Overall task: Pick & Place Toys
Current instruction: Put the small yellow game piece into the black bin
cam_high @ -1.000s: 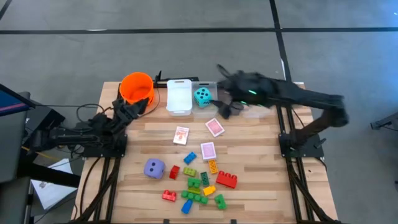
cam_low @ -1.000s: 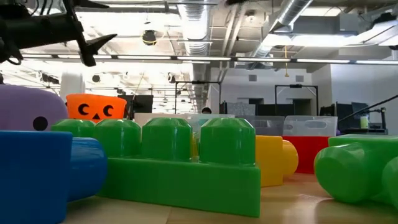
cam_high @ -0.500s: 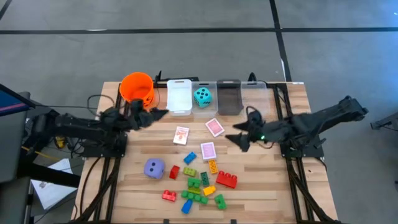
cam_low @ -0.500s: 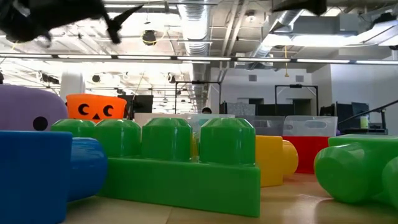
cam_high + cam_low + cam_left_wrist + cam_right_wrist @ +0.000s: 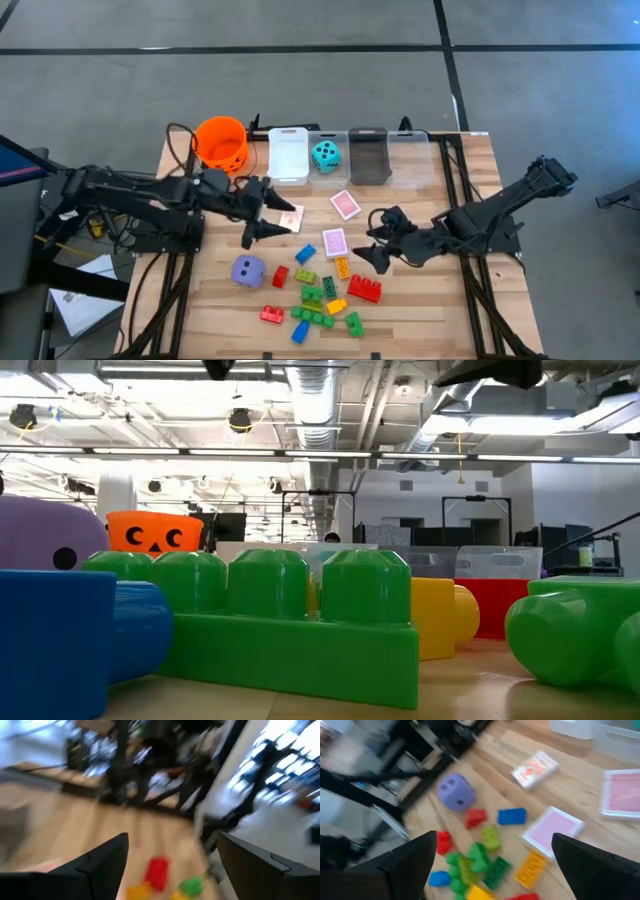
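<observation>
Small bricks [image 5: 318, 295] in red, green, yellow, blue and orange lie near the front edge, with a purple die [image 5: 248, 270] to their left. Three cards [image 5: 334, 242] lie mid-table. A teal die [image 5: 325, 155] sits in a clear bin. My left gripper [image 5: 268, 218] is open and empty above the leftmost card [image 5: 291, 218]. My right gripper [image 5: 366, 243] is open and empty, just right of the cards and above the large red brick [image 5: 364, 289]. In the right wrist view its fingers [image 5: 405, 865] frame the bricks [image 5: 485, 860] and the purple die [image 5: 456, 791].
An orange bucket [image 5: 221, 142], a white bin [image 5: 288, 155], a dark bin [image 5: 368, 155] and a clear bin [image 5: 410, 150] stand in a row along the far edge. The low view is filled by a green brick [image 5: 290, 630] close to the camera.
My left gripper has swung from beside the orange bucket toward the table's right and near side, ending over the leftmost card. My right gripper has come from over the far bins toward the near edge and down, ending beside the cards. The toys have not moved.
</observation>
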`<state>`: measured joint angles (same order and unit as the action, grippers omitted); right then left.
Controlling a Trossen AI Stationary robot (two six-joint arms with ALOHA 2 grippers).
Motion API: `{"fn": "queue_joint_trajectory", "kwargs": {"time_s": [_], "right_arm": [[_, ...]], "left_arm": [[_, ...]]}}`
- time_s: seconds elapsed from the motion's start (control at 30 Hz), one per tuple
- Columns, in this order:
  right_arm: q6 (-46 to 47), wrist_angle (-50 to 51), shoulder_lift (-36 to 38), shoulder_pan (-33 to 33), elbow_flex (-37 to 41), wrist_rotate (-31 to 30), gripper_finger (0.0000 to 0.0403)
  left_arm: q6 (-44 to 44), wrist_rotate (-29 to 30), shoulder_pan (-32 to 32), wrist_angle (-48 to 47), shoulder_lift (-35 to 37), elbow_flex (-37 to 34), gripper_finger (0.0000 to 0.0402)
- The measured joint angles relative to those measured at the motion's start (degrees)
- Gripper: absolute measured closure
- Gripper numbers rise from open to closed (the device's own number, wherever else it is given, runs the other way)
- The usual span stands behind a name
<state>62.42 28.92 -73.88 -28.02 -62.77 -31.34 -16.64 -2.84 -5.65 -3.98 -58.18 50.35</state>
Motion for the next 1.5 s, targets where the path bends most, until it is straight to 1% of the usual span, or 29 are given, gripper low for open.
{"fn": "queue_joint_trajectory", "kwargs": {"time_s": [0.03, 0.1, 0.17, 0.23, 0.27, 0.37, 0.5, 0.57, 0.63, 0.77, 0.83, 0.93, 1.03, 1.17, 1.33, 1.4, 1.47, 1.5], "right_arm": [[0.0, 1.9, 0.0, 0.0, -0.4, 0.0, 0.0017], [0.4, 4.4, 0.0, 0.4, -0.7, 0.0, 0.0017], [2.5, 7.1, 0.0, 1.3, -0.7, 0.4, 0.0017], [6.3, 9.5, -0.2, 3.0, -0.7, 2.4, 0.0017], [8.1, 9.9, -0.8, 4.2, -0.7, 4.4, 0.0017], [9.7, 10.1, -3.0, 8.1, -0.6, 14.0, 0.0017], [6.4, 7.8, -7.9, 13.4, -0.7, 24.0, 0.0017], [4.5, 6.8, -11.0, 16.2, -0.7, 29.3, 0.0017], [2.9, 5.6, -14.0, 18.5, -0.7, 34.3, 0.0017], [-1.3, 3.5, -19.9, 21.2, -0.7, 38.4, 0.0017], [-3.2, 3.3, -21.5, 21.9, -0.6, 40.6, 0.0017], [-5.0, 3.7, -21.6, 21.9, -0.6, 41.3, 0.0017], [-5.2, 3.7, -18.7, 21.7, 1.1, 41.2, 0.0017], [-3.4, 4.3, -11.1, 21.4, 6.2, 39.3, 0.0017], [3.4, 4.2, 3.1, 20.9, 17.3, 33.0, 0.0017], [5.1, -0.3, 9.7, 19.2, 23.4, 29.0, 0.0017], [5.3, -9.8, 16.1, 16.7, 30.4, 23.7, 0.0017], [4.4, -16.5, 18.9, 15.3, 34.0, 20.4, 0.0017]], "left_arm": [[1.1, 1.7, -0.4, -4.9, 0.4, 1.5, 0.0103], [1.7, 5.7, -1.4, -11.0, 1.0, 3.5, 0.0103], [1.4, 9.9, -2.2, -13.8, 1.3, 4.5, 0.0103], [1.2, 13.9, -3.0, -14.0, 1.5, 4.5, 0.0103], [0.7, 16.2, -3.2, -13.9, 1.5, 4.5, 0.0103], [-0.2, 21.4, -3.4, -13.9, 1.5, 4.5, 0.0103], [-0.3, 24.0, -3.4, -13.3, 1.5, 4.5, 0.0103], [-0.7, 24.1, -3.4, -12.9, 1.5, 4.5, 0.0103], [-2.9, 24.1, -3.4, -12.5, 1.5, 4.5, 0.0103], [-5.3, 24.1, -3.4, -12.5, 1.5, 4.5, 0.0103], [-6.5, 24.1, -3.4, -12.5, 1.5, 4.5, 0.0103], [-8.0, 24.1, -3.4, -12.5, 1.5, 4.5, 0.0103], [-8.1, 24.2, -3.4, -12.3, 1.5, 4.5, 0.0103], [-8.1, 24.3, -3.4, -11.9, 1.5, 4.5, 0.0103], [-8.3, 24.3, -3.4, -11.1, 1.5, 4.5, 0.0103], [-8.3, 24.3, -3.4, -10.5, 1.5, 4.5, 0.0103], [-8.3, 24.3, -3.4, -9.5, 1.5, 4.5, 0.0103], [-8.3, 24.3, -3.4, -8.7, 1.5, 4.5, 0.0103]]}}
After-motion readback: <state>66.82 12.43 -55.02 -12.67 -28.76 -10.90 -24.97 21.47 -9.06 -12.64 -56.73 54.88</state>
